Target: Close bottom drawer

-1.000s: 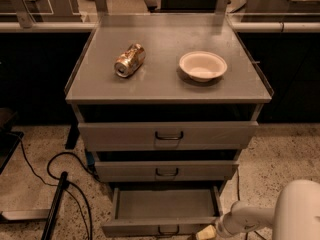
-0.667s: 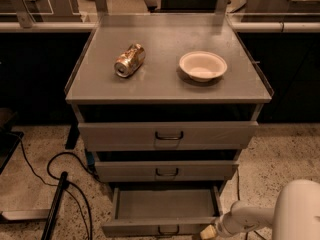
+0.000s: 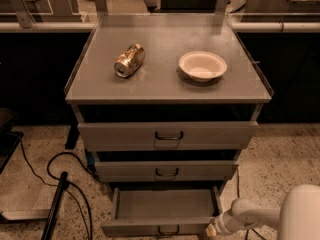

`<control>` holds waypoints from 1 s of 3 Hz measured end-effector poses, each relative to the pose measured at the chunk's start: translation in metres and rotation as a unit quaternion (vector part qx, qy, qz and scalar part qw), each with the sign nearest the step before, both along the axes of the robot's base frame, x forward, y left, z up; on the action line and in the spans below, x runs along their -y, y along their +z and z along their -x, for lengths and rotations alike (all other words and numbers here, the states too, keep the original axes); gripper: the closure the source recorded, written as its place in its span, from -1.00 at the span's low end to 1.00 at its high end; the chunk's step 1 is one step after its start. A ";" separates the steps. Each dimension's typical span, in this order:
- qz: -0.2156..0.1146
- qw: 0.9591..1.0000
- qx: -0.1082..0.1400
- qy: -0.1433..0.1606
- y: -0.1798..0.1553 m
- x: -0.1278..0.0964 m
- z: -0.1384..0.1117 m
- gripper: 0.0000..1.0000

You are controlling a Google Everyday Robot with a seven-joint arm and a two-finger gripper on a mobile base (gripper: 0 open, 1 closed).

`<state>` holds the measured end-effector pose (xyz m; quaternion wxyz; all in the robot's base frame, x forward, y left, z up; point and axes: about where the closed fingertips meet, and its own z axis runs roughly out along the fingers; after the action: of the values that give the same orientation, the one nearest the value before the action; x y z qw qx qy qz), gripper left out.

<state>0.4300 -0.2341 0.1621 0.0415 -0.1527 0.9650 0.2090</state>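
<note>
At 5 o'clock the gripper [image 3: 210,231] is at the right front corner of the bottom drawer [image 3: 165,204]; whether it is spread or closed I cannot tell. The drawer, at 6 o'clock, stands pulled far out and looks empty, so I judge that the whole closing push is left to do. It is grey metal with a small dark handle [image 3: 168,230]. Farther, toward 12 o'clock, the table [image 3: 165,86] carries a crushed can [image 3: 129,60] and a white bowl [image 3: 202,65].

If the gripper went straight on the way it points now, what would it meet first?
Probably the floor: the gripper is low beside the front right corner of the open bottom drawer, pointing mostly down. Depth is unclear; it may already touch the drawer.
</note>
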 end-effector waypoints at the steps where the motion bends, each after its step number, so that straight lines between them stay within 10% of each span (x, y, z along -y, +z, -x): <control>1: -0.028 0.998 0.005 0.049 0.006 -0.012 -0.009 1.00; 3: -0.069 0.992 0.006 0.102 0.002 -0.020 -0.018 1.00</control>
<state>0.4484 -0.2140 0.1639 0.0360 -0.2481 0.9275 0.2774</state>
